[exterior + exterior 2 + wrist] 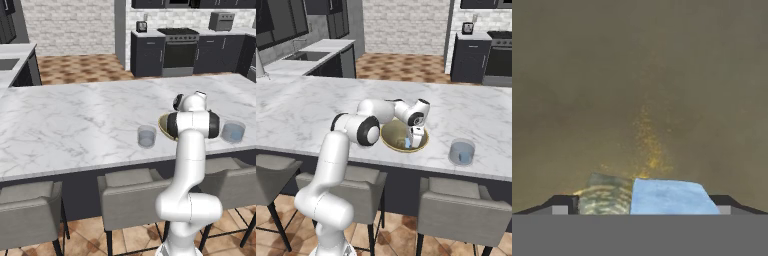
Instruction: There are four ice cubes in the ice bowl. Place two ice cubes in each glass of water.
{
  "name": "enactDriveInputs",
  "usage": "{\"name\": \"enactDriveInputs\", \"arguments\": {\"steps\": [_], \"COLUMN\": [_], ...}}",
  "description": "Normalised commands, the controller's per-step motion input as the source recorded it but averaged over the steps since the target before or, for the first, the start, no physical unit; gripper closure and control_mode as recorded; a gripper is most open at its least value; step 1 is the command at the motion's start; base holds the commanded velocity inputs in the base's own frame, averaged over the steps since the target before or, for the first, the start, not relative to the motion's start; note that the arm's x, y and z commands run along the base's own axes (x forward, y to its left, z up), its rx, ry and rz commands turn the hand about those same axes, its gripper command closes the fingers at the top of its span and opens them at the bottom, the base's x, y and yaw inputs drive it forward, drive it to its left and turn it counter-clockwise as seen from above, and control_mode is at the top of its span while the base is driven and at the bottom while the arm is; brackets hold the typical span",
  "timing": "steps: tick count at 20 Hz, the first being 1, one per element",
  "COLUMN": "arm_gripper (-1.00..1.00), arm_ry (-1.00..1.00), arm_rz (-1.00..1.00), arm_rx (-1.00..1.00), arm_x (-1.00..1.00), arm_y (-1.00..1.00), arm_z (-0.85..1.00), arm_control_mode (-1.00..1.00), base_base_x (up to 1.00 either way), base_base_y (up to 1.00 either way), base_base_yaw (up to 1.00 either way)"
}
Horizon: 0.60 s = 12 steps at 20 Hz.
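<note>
- End effector reaches down into the tan-yellow shallow round bowl near the counter's front edge.
- Jaws spread wide, straddling a pale-blue translucent ice cube, ready to clamp.

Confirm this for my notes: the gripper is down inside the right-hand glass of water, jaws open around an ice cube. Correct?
Not quite. The gripper is down inside the ice bowl, not a glass, as the right base view shows. The glass stands apart on the counter. The hand view shows the jaws open with an ice cube between them.
</note>
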Motion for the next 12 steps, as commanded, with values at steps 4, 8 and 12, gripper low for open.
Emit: {"name": "enactDriveInputs", "arguments": {"steps": [4, 8, 12], "arm_gripper": [1.0, 1.0, 1.0], "arm_ry": [-0.01, -0.06, -0.12], "arm_rz": [0.0, 0.0, -0.02], "arm_rx": [-0.01, 0.0, 0.0], "arm_x": [0.0, 0.0, 0.0], "arm_y": [0.0, 0.0, 0.02], "arm_z": [-0.18, -0.06, 0.0], "arm_control_mode": [-1.0, -1.0, -1.0], "base_base_x": [0.0, 0.0, 0.0], "base_base_y": [0.0, 0.0, 0.0], "base_base_yaw": [0.0, 0.0, 0.0]}}
